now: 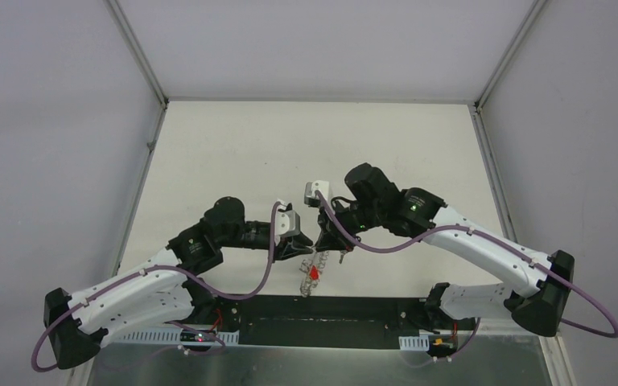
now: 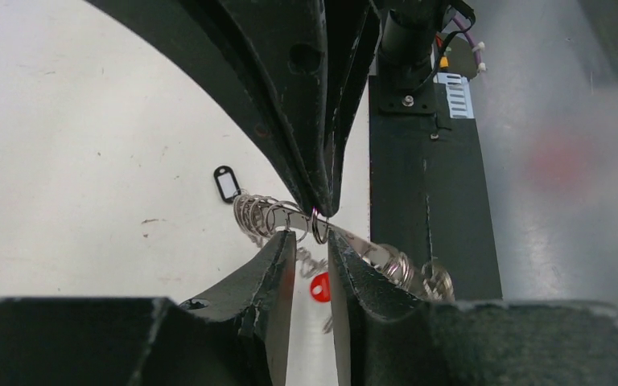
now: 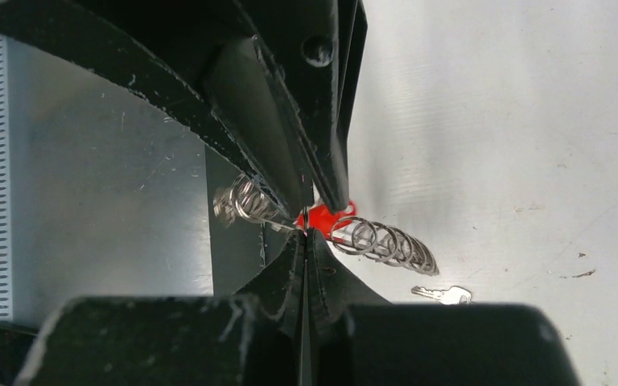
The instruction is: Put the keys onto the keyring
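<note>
The keyring, a silvery band fringed with wire loops, lies between the two grippers near the table's front. My right gripper is shut on one small loop of the keyring. It reaches in from above in the left wrist view. My left gripper has its jaws a narrow gap apart, with the tips against the keyring's band. The red-headed key shows just beyond the tips, and blurred below the band. A small silver key lies apart on the table.
A black key tag lies on the table to the right of the keyring. The dark base plate runs along the near edge between the arm bases. White walls enclose the table on three sides.
</note>
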`<state>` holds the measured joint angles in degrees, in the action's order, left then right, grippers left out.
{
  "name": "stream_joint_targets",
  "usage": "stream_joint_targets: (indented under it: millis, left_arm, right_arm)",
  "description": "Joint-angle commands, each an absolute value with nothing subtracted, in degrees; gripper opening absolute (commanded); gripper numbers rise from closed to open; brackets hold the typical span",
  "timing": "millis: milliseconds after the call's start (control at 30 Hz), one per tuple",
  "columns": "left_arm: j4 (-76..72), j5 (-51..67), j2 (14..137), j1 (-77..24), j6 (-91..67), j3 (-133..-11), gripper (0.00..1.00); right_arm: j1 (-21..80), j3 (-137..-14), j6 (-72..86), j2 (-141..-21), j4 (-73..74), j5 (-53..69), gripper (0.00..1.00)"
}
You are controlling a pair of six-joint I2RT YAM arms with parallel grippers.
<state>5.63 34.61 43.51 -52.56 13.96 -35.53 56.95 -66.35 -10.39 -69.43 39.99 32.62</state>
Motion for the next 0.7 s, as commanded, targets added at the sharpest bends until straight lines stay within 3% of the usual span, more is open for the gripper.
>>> stream_joint_targets:
  millis: [0,167,267,467,600,667]
  left_arm:
    - [0.77,36.29,44.39,-53.63,12.76,-37.61,0.21]
    - [0.53,36.04,45.22,-54.28,12.87,-37.35,0.12]
    - [0.57,35.95,45.43,-54.48,13.16,-37.00,0.00]
    - [1.45,34.45,45.11,-54.65,13.62,-36.91,0.00]
    - [1.89,33.06,43.54,-54.60,13.54,-36.56,0.00]
    - [1.36,32.21,42.19,-54.64,13.54,-36.03,0.00]
  right_arm:
    - [57.22,-69.70,-9.05,-69.47,38.07,34.19,0.00]
    - [57.22,-69.75,-8.72,-69.49,37.86,34.18,0.00]
    - [57.22,-69.70,-8.75,-69.37,37.63,33.95,0.00]
    - [57.22,-69.63,-8.70,-68.92,37.26,32.52,0.03]
    - [57.13,-66.16,-7.32,-65.34,32.24,29.71,0.51]
    - [57.05,-62.90,-6.28,-61.94,27.79,27.85,0.69]
